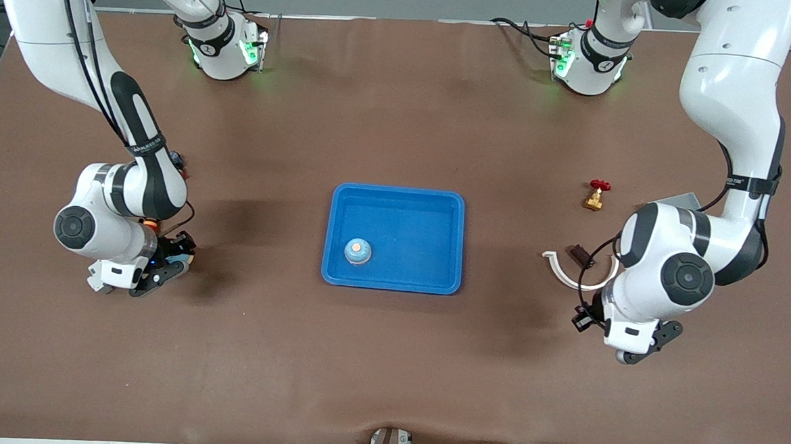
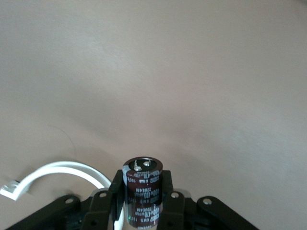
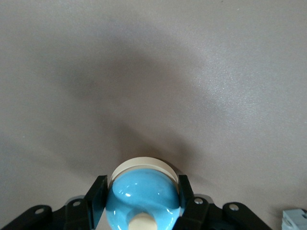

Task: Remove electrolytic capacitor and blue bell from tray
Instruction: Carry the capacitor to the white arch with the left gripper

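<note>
My left gripper (image 1: 585,316) (image 2: 142,181) is shut on a dark brown cylindrical capacitor (image 2: 143,194) with white print, held upright well above the left arm's end of the table. The capacitor is hidden in the front view. My right gripper (image 1: 175,259) (image 3: 142,186) is shut on a blue bell (image 3: 144,199) with a cream base and cream button, low at the right arm's end of the table. A second blue bell (image 1: 357,251) sits in the blue tray (image 1: 397,198) at the table's middle.
A white curved plastic piece (image 1: 572,277) (image 2: 53,171) lies on the table beside my left gripper, with a small dark brown block (image 1: 578,253) next to it. A brass valve with a red handle (image 1: 596,195) stands farther from the front camera.
</note>
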